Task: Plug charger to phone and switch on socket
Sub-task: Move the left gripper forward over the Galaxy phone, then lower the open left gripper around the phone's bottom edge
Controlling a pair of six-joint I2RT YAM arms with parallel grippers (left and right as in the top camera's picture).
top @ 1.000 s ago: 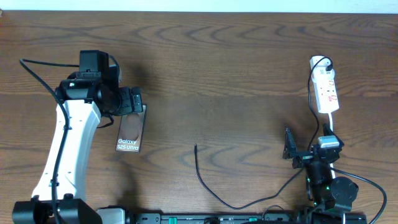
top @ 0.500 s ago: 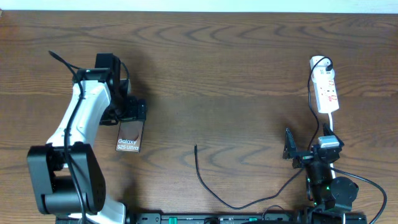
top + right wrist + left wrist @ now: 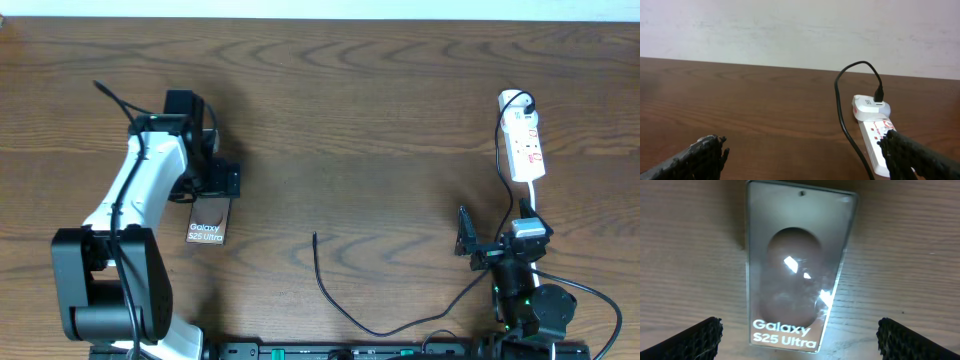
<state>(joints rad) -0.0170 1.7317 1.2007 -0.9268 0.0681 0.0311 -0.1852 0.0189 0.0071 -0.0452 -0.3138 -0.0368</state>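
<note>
While wrist sees phone [image 3: 795,270], overhead adds charger [image 3: 316,255]

White left arm [image 3: 128,195], black joints [image 3: 186,112], all-black right arm [image 3: 522,278], ridged black fingertips [image 3: 694,338] on left hand [image 3: 801,338]

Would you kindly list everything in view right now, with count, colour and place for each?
phone: one, dark glossy face with white lettering, flat on the left of the table, under the left pincer.
charger: one, thin black cable, loose tip near the front centre, other end plugged into the socket.
socket: one, white strip with red markings, far right, black lead plugged in at its far end.
table: one, brown wood.
wall: one, pale, behind the table.
left arm: one, white and black, left side.
right arm: one, black, front right.
left pincer: one, black, open above the phone.
right pincer: one, black, open, facing the socket.
</note>
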